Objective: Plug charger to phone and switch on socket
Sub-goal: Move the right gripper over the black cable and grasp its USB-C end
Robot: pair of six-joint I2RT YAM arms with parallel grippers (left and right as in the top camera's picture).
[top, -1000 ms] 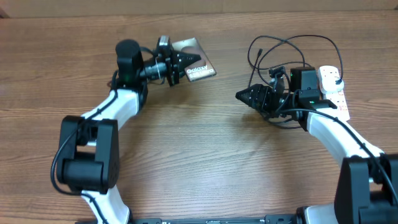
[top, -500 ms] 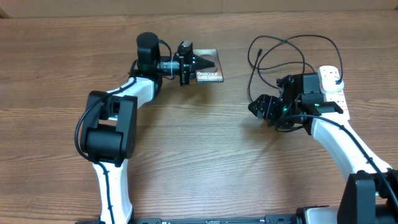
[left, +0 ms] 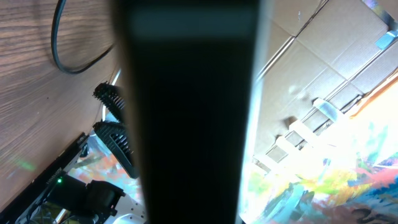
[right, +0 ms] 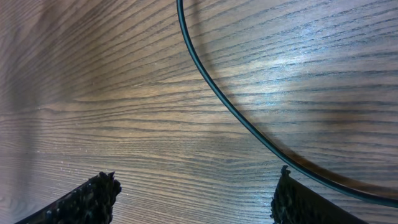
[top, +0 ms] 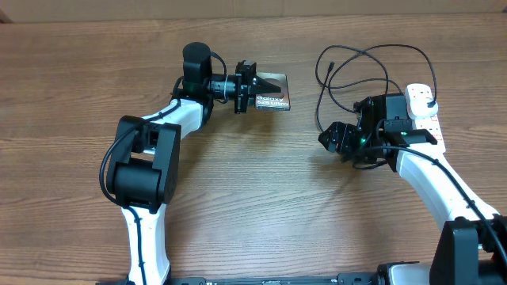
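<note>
The phone [top: 274, 98], a dark slab with white lettering, is held in my left gripper [top: 261, 85] at the far middle of the table. In the left wrist view it fills the centre as a black band [left: 186, 112]. My left gripper is shut on it. The charger [top: 396, 49] is a thin black cable looping at the far right, and one strand crosses the right wrist view [right: 230, 106]. My right gripper [top: 329, 137] is open and empty just in front of the loops, fingertips [right: 193, 199] wide apart over bare wood. The socket [top: 425, 107] lies at the right edge, partly hidden by my right arm.
The table is brown wood [top: 253, 206]. A cardboard wall [top: 253, 6] runs along its far edge. The cable loops lie beyond my right gripper.
My left gripper has carried the phone to the right and turned it. My right gripper drew back to the right toward the cable loops, then stayed still.
</note>
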